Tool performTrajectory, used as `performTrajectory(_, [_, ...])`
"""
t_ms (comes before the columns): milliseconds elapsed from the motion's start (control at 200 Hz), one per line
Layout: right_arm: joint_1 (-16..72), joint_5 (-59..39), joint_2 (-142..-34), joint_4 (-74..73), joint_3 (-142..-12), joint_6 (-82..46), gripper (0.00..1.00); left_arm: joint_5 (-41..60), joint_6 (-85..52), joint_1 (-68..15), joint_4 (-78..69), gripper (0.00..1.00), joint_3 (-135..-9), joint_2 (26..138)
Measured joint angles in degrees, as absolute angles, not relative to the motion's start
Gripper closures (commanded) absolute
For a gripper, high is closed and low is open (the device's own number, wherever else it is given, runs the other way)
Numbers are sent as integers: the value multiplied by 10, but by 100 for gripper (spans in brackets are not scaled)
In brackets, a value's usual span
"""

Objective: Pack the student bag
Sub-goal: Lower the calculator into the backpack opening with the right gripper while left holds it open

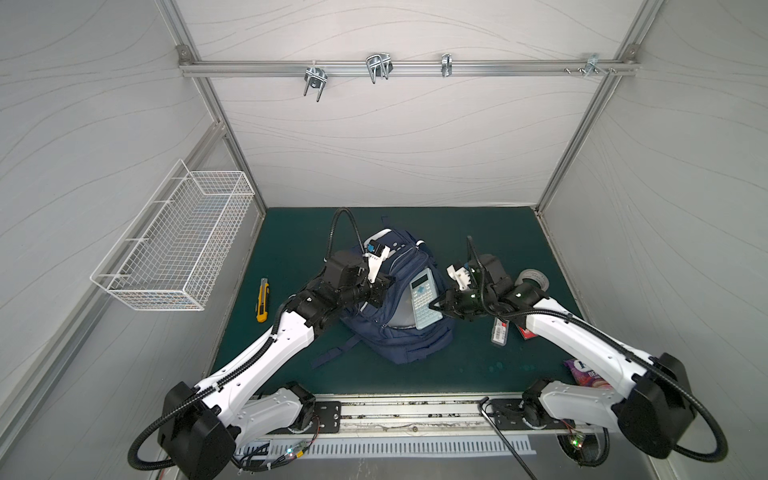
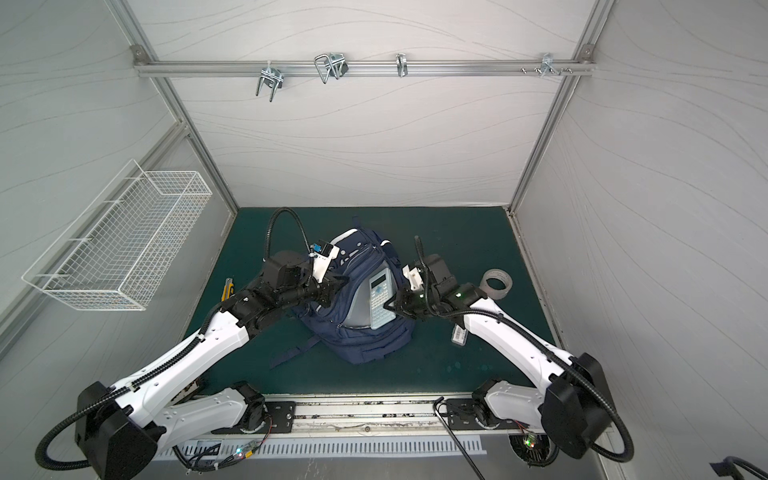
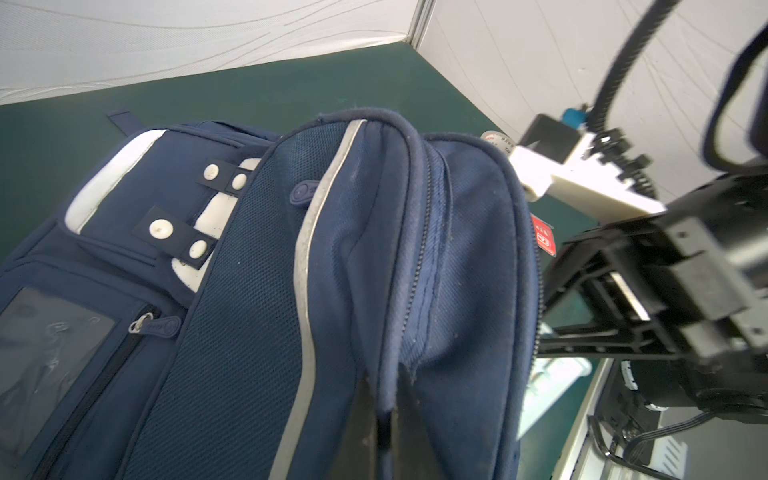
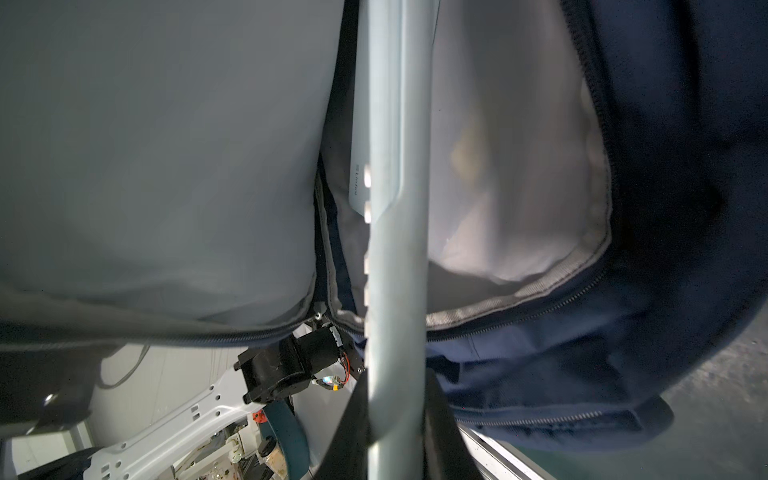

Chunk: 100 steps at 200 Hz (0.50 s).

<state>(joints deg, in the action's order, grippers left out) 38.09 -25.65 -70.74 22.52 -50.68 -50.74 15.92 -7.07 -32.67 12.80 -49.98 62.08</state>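
Observation:
The student bag [image 1: 399, 338] [image 2: 365, 343], navy blue with white stripes, stands in the middle of the green mat, its main compartment unzipped and showing grey lining [image 4: 145, 145]. My left gripper [image 1: 388, 282] [image 2: 340, 281] is shut on the upper edge of the bag's opening; in the left wrist view the blue fabric [image 3: 457, 270] is pinched at the left gripper [image 3: 384, 411]. My right gripper [image 1: 434, 305] [image 2: 388, 307] [image 4: 397, 399] is shut on a light blue calculator [image 1: 424, 297] [image 2: 381, 297] [image 4: 395, 208], held over the open compartment with its far end inside the mouth.
A yellow utility knife [image 1: 262, 300] lies left of the bag. Right of the bag are a tape roll [image 1: 535, 280], a small packaged item [image 1: 500, 331], a red item [image 1: 527, 331] and a purple snack packet [image 1: 586, 374]. A white wire basket [image 1: 178, 249] hangs on the left wall.

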Motion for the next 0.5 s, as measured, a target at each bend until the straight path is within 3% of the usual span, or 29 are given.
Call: performTrajectory(500, [388,-215,-908,90,-561,-508,100,197,-70,-319,114,100,-499,628])
